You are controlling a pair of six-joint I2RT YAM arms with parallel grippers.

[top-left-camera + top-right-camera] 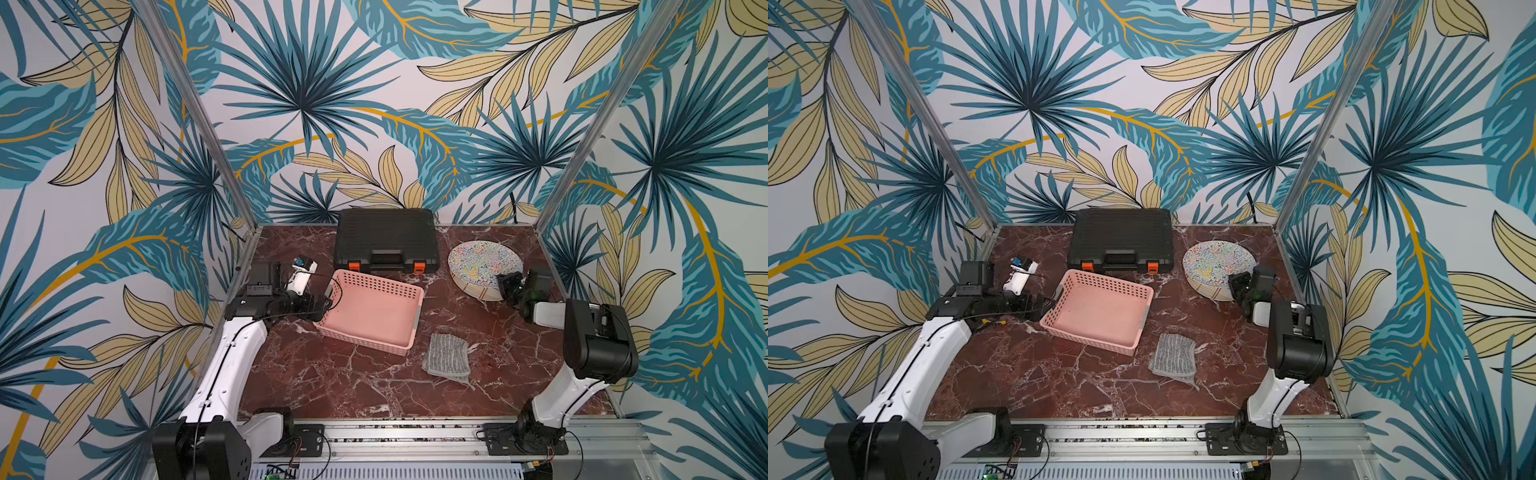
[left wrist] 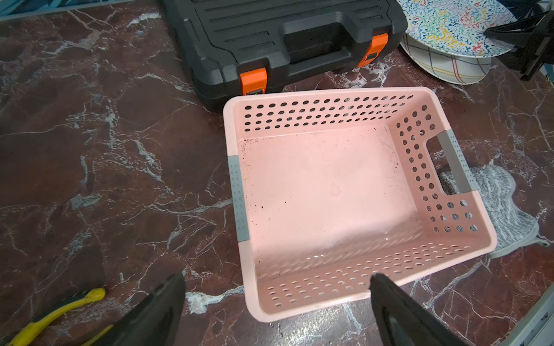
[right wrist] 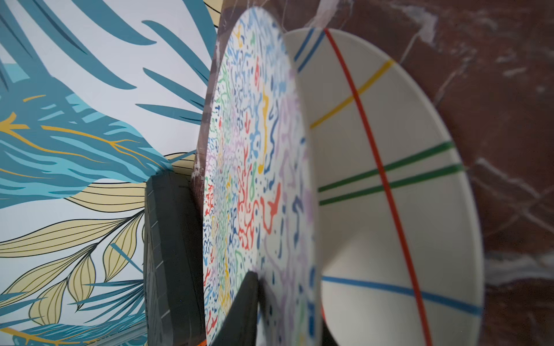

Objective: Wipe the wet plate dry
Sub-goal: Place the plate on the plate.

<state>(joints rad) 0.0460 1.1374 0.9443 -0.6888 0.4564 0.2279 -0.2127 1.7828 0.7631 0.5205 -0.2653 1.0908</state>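
The plate (image 1: 478, 257) (image 1: 1214, 257) has a many-coloured squiggle pattern. It is tilted at the back right above a white plate (image 1: 478, 293) (image 3: 389, 209) with coloured stripes. My right gripper (image 1: 509, 286) (image 3: 284, 305) straddles the plate's near-right rim. One finger (image 3: 239, 305) lies on the patterned face (image 3: 254, 149); the other is almost hidden under the rim, so the grip is unclear. A grey striped cloth (image 1: 446, 358) (image 1: 1173, 357) (image 2: 503, 203) lies flat on the marble, right of the basket. My left gripper (image 1: 320, 305) (image 2: 275, 287) hangs open and empty at the basket's near-left corner.
An empty pink perforated basket (image 1: 417, 309) (image 2: 233, 191) stands mid-table. A shut black tool case (image 1: 386, 237) (image 2: 269, 36) with orange latches sits behind it. A yellow-handled tool (image 2: 60, 308) lies by the left gripper. Metal frame posts rise at the table's back corners.
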